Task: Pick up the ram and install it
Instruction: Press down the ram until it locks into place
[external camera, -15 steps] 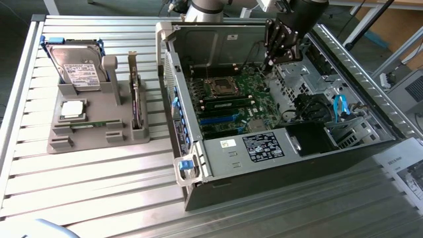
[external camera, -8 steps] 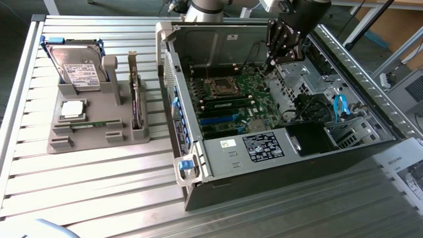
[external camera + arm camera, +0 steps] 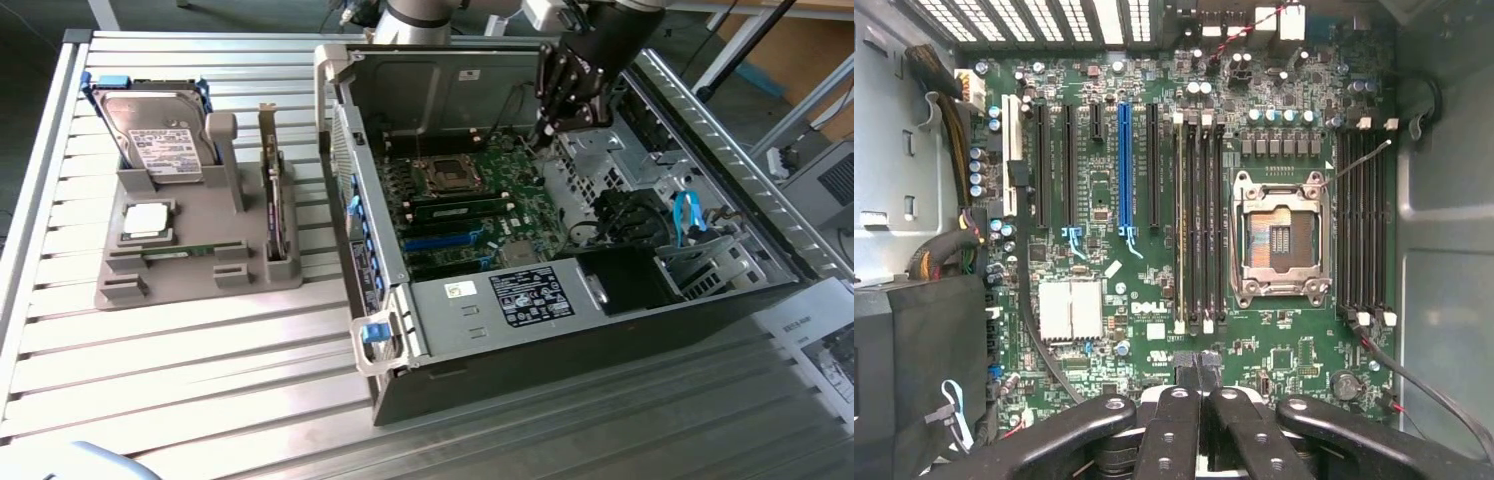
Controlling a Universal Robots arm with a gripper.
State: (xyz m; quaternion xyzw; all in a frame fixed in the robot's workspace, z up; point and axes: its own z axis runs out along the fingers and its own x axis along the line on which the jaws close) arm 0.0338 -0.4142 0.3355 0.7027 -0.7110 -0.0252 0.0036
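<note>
You're hanging the gripper (image 3: pixel 550 128) inside the open case (image 3: pixel 340 100), over the mobo (image 3: pixel 1104 340), fingers pressed together w/ nothing pinched btwn them. The ram (image 3: pixel 178 251) you're after is sitting in the gray holder (image 3: pixel 134 292), well apart from the tool, to the exterior view's left of the case. A 2nd stick (image 3: pixel 1179 220), same kind, is sitting in the slot bank just beside the CPU socket (image 3: pixel 1277 238). It's looking seated to me, so I'm judging the pick as not yet done.

Doing it well: you're wanting the fingers spread before coming down, closing across the thin faces near mid-length, lifting straight so it isn't snagging the holder's walls, and keeping the contact edge square to the slot.

Pose: wrist is pointing straight down at the board, arm reaching in from the far side of the case
</note>
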